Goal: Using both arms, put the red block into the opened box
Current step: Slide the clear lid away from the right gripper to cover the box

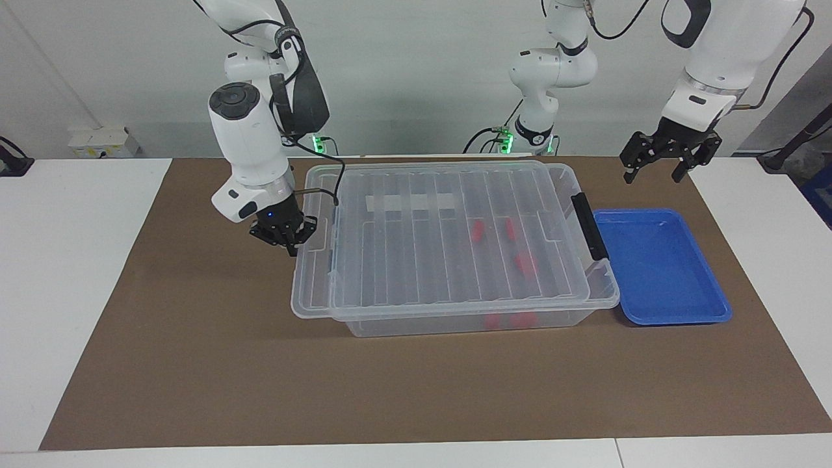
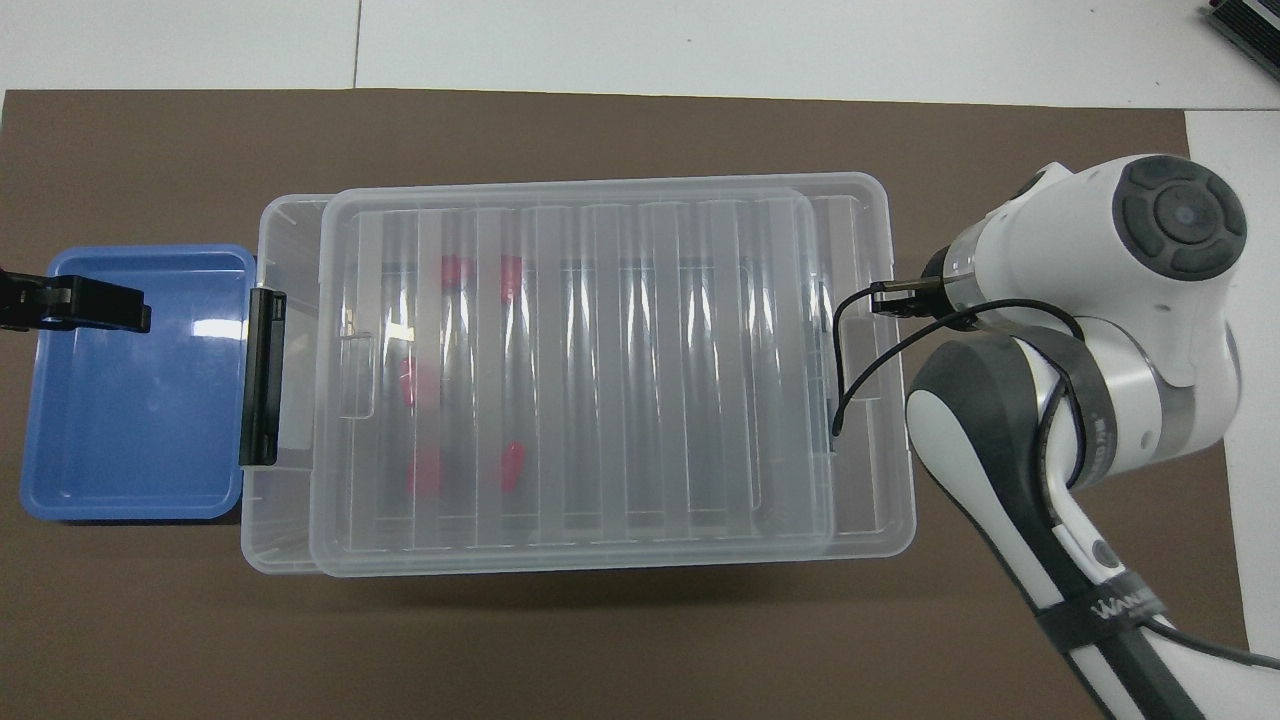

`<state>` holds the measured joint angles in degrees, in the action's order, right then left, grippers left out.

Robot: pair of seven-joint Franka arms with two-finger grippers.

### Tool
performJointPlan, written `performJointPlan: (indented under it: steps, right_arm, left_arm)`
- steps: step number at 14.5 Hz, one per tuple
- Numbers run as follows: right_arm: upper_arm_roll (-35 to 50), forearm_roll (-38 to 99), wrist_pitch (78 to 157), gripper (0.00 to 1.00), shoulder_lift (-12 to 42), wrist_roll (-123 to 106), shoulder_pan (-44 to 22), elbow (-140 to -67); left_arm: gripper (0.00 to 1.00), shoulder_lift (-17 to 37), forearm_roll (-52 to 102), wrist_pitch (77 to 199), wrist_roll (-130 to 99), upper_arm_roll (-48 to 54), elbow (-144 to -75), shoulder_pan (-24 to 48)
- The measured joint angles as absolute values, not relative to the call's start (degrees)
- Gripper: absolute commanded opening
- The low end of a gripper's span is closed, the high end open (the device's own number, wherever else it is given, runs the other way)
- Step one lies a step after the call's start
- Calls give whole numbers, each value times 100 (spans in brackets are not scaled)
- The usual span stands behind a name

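Fingers of the right gripper (image 1: 290,235) were pinched together at the lid's (image 1: 448,240) edge toward the right arm's end of the brown mat (image 1: 195,364); whether they clasped that edge was unclear. Fingers of the left gripper (image 1: 656,162) stood wide apart in the air near the mat's corner beside the blue tray (image 1: 669,305). Lying on the mat, the clear box (image 1: 468,323) was almost wholly covered by its ribbed lid. Several red blocks (image 1: 478,231) lay inside the box, near its black-handled end.

A robotics lab is being shown: two white arms (image 1: 253,143) are being mounted at a white table (image 1: 71,260) covered by a brown mat (image 1: 195,364), against bare walls.
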<state>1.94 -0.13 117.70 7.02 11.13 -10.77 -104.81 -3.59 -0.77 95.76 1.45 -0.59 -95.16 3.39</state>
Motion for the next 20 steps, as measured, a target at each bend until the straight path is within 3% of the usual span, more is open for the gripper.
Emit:
performJointPlan:
  steps: [20]
  right_arm:
    - [219,21,12238,0,901,1179,-1268,-10462]
  left_arm:
    - [100,-359,-77,9576,144,-59,-9517,339]
